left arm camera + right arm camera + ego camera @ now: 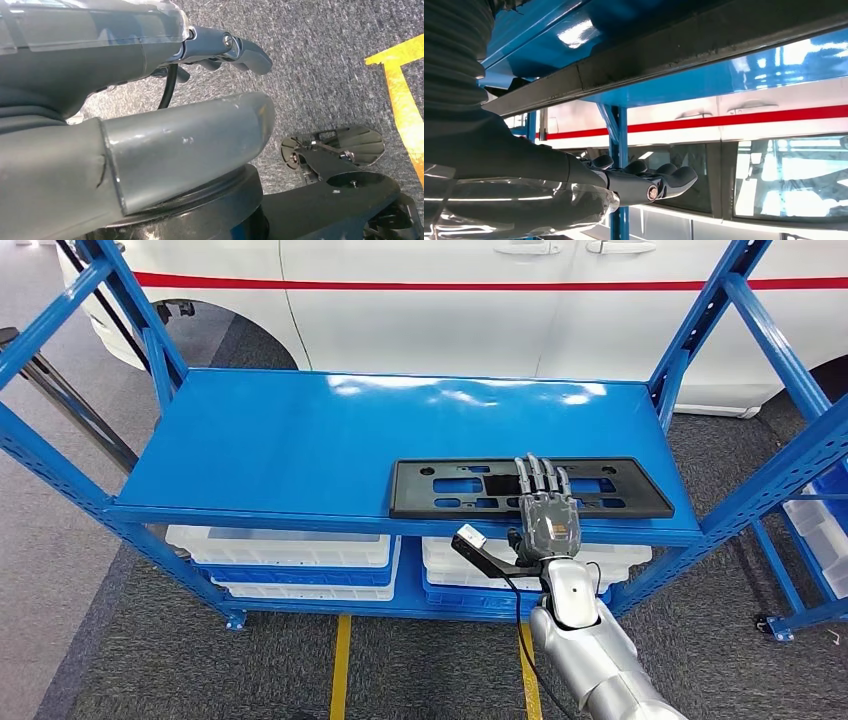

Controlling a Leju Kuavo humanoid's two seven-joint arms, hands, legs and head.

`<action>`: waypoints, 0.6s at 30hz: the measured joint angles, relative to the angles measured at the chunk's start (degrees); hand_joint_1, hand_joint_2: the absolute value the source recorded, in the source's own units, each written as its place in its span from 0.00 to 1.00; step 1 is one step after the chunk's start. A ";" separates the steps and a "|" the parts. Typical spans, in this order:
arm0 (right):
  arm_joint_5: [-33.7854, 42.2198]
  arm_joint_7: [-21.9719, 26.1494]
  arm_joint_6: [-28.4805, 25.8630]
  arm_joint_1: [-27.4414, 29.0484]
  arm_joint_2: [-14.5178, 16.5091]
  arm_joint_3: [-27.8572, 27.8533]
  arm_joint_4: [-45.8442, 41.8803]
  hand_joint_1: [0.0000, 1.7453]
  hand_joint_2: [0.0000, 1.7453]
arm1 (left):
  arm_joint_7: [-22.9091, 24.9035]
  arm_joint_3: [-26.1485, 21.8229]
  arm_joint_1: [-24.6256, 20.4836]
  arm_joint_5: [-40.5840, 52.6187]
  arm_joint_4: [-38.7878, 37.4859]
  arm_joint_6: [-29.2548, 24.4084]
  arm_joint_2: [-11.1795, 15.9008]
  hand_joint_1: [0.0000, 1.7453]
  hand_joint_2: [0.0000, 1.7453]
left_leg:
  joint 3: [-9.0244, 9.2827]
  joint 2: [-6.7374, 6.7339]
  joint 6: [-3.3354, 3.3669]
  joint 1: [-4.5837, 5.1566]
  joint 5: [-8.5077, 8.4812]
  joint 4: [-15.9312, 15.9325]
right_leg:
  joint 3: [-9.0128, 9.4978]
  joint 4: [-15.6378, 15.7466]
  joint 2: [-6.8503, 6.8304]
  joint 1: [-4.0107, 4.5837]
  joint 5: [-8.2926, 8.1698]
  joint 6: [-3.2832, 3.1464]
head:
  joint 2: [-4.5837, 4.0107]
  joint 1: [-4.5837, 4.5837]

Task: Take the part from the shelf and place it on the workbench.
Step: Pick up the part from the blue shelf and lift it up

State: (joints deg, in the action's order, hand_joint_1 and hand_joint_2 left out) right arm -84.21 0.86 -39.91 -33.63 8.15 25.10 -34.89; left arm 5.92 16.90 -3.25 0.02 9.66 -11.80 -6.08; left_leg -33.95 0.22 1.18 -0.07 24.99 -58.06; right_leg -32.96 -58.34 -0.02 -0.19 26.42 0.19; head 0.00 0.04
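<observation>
Robot hand, right (547,512): your right robot hand is held palm-down with its fingers stretched flat over the near edge of the part, not touching it; nothing is clasped. In the right wrist view the same fingers (674,176) point straight out, uncurled.

Item: long flat black plastic panel with slotted cut-outs (440,487), lying flat on the top deck of the blue steel shelf (270,440), close along its front lip, which seems to be why you reach it from the front.

Robot hand, left (150,145): hangs over grey carpet floor (325,60); it is open.

Below deck: white and blue plastic bins (290,550). Behind: white car body with red stripe (420,300).

Status, judged: grasp not yet made; the counter for delivery is not identified.
</observation>
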 joint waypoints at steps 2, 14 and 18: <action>0.11 -0.06 0.00 -0.09 0.00 0.01 -0.09 0.00 1.00 | -0.01 0.00 0.00 0.06 0.00 0.00 0.00 0.00 0.00 | 0.00 0.00 0.00 0.00 0.00 0.00 | 0.00 0.00 0.00 0.00 0.00 0.00 | 0.00 0.00; -0.01 -0.51 0.00 -0.28 -0.06 0.23 -0.13 0.00 1.00 | -0.36 -0.31 0.02 -0.02 0.00 0.38 0.00 0.00 0.00 | 0.00 0.00 0.00 0.00 0.00 0.00 | 0.00 0.00 0.00 0.00 0.00 0.00 | 0.00 0.00; -0.80 -0.96 0.00 -0.31 -0.08 0.43 -0.14 0.00 1.00 | -0.39 -0.33 0.02 0.03 0.00 0.55 0.00 0.00 0.00 | 0.00 0.00 0.00 0.00 0.00 0.00 | 0.00 0.00 0.00 0.00 0.00 0.00 | 0.00 0.00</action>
State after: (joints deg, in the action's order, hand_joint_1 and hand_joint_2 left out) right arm -85.02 -0.10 -39.91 -33.95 8.07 25.53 -35.03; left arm 5.53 16.56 -3.23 0.05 9.66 -11.25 -6.08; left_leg -33.95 0.21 1.18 -0.07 24.99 -58.06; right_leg -32.96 -58.34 -0.02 -0.19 26.42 0.19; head 0.00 0.04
